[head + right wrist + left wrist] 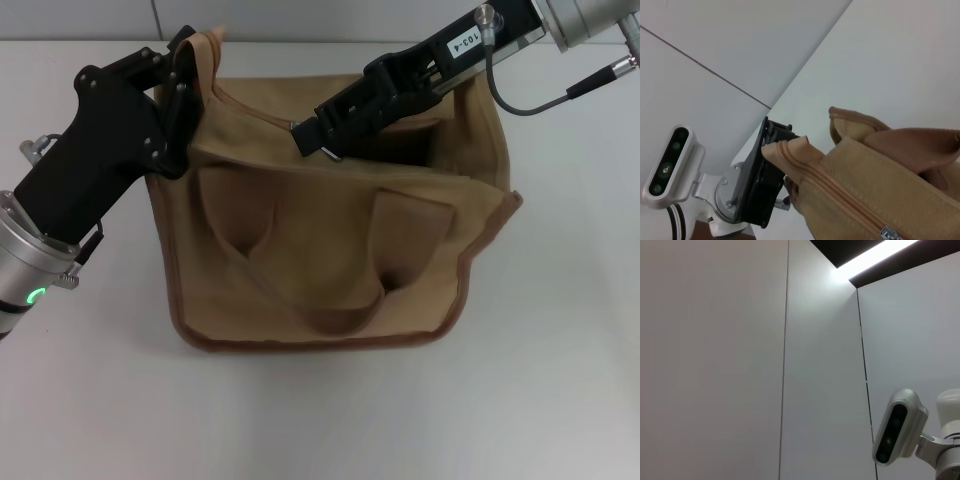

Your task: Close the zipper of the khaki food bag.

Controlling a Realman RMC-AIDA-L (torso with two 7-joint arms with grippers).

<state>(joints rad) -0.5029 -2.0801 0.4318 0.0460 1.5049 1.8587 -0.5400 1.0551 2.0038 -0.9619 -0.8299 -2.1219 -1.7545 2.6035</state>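
Head view: boxy khaki canvas food bag (340, 250) with brown piping and flat handles, standing mid-table (560, 380). My left gripper (175, 95), black, is clamped on the bag's left top corner, in my judgement to anchor the fabric so the slider has something to pull against. My right gripper (318, 138) is part open at the small silver pull tab at mid-top. Right wrist view: tan-taped zipper (840, 197) reads closed from the slider to the pinched corner; the remainder looks open.
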